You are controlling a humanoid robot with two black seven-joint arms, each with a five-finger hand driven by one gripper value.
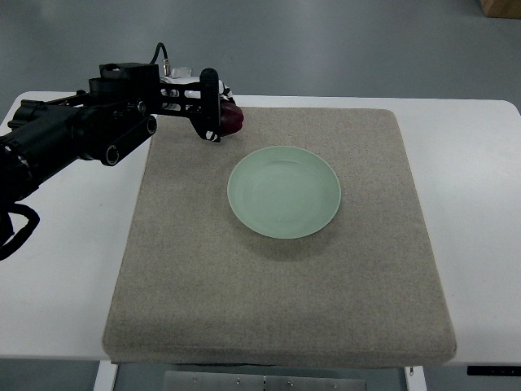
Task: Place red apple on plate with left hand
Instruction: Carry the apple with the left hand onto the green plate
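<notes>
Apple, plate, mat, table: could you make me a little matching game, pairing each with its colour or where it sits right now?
Things:
1. red apple
2. plate
3. mat
4. table

Descriptions:
A. white, under everything else
B. pale green, empty, in the middle of the mat
C. grey-beige, spread over the table
D. dark red, gripped by the left hand near the mat's far left corner

Pairs: 1-D, 2-B, 3-C, 4-A

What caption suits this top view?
Left hand grips a red apple beside the empty green plate on a grey mat.
</notes>
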